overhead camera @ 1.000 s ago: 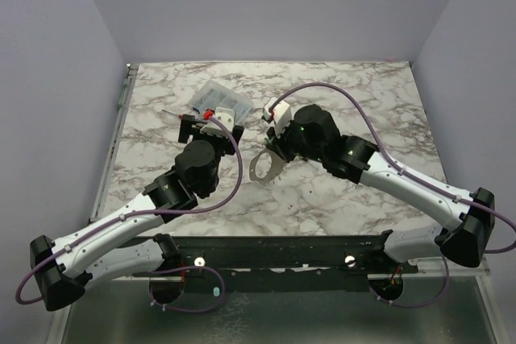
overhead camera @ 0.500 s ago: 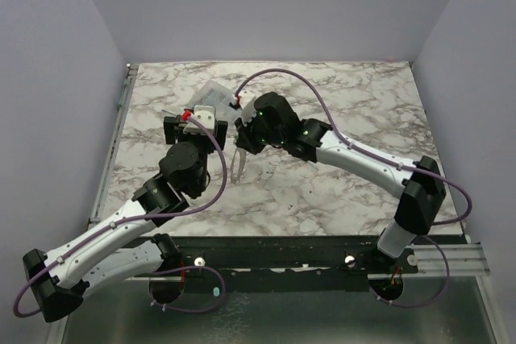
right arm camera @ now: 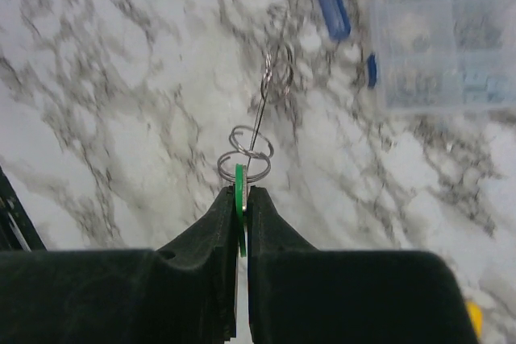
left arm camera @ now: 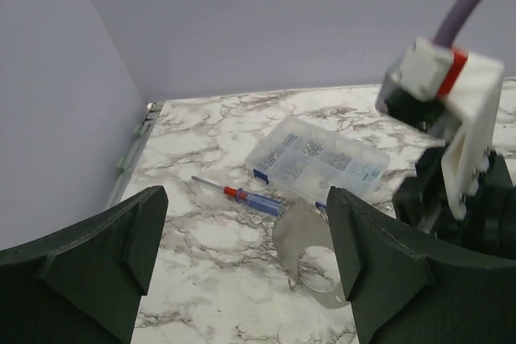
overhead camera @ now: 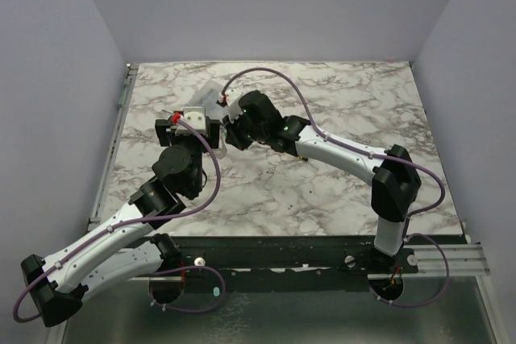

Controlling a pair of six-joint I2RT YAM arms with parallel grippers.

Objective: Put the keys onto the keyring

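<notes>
Keys show as one green-headed piece [right arm camera: 239, 179], clenched between the right gripper's [right arm camera: 240, 203] jaws above the table, just left of its middle [left arm camera: 201, 279]. The keyring [left arm camera: 300, 235], a pale grey band, hangs just beyond it. The left gripper's [left arm camera: 244, 223] jaws are spread wide, grasping nothing. They should probably close squarely on the band's edge, steadying it for threading, clear of the screwdriver [left arm camera: 242, 196].

Nothing readable for me right now: no words or numbers on the clear compartment box [left arm camera: 316, 165] or the screwdriver [left arm camera: 256, 201], as far as this blurry view shows.
</notes>
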